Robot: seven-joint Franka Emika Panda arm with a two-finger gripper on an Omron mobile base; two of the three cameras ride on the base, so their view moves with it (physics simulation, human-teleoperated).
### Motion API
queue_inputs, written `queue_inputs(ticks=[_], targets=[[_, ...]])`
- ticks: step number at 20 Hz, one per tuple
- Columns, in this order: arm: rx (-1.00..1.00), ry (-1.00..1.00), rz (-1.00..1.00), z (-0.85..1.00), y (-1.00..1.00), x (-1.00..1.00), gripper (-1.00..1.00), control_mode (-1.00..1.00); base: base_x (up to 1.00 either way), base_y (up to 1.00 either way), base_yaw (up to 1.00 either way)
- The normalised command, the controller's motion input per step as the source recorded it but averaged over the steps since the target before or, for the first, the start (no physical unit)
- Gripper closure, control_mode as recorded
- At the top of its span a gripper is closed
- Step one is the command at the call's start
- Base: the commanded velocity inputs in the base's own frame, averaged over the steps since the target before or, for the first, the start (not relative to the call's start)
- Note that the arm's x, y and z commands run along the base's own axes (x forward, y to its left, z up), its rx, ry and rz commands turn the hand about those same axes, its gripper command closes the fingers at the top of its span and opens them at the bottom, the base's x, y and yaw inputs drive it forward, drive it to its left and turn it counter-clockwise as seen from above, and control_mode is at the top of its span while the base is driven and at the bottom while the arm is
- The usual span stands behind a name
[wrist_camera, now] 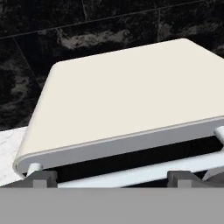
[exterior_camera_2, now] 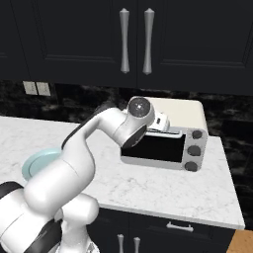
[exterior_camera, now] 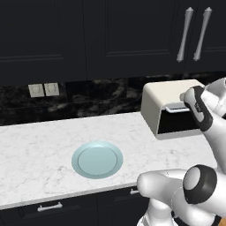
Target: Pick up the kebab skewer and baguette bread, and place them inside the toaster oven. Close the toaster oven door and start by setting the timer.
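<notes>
The cream-white toaster oven [exterior_camera: 164,98] [exterior_camera_2: 184,112] [wrist_camera: 127,92] stands at the back right of the counter. Its dark glass door [exterior_camera_2: 154,147] [exterior_camera: 180,124] stands upright and looks shut or nearly so. The pale handle bar [wrist_camera: 131,174] [exterior_camera: 175,109] runs along the door's top edge. My gripper [wrist_camera: 113,180] [exterior_camera_2: 165,128] hovers just above and in front of that bar, jaws open wide, holding nothing. Both dark fingertips [wrist_camera: 41,177] stand far apart, and the bar passes behind them. The kebab skewer and the baguette bread are out of view.
A pale blue plate [exterior_camera: 97,160] [exterior_camera_2: 35,164] lies bare on the white marble counter [exterior_camera: 39,145], left of the oven. Three grey knobs [exterior_camera_2: 194,150] run down the oven's right side. Dark upper cabinets [exterior_camera_2: 133,39] hang overhead, and a black backsplash sits behind.
</notes>
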Motion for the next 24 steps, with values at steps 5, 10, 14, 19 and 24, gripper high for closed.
queue_inputs(ticks=[5,10,14,19,24], targets=[[0.0,-0.03,0.03,0.0,-0.76,-0.34,-1.0,-1.0,0.0,0.0,0.0],[-0.14,-0.19,0.23,0.0,-0.61,-0.77,-1.0,-1.0,0.0,0.0,0.0],[-0.25,-0.27,0.24,0.0,-0.33,-0.53,-1.0,-1.0,0.0,0.0,0.0],[-0.28,-0.16,0.28,0.0,-0.32,-0.23,-1.0,-1.0,0.0,0.0,0.0],[-0.33,-0.2,0.33,-0.01,-0.36,0.0,-1.0,-1.0,0.0,0.0,0.0]])
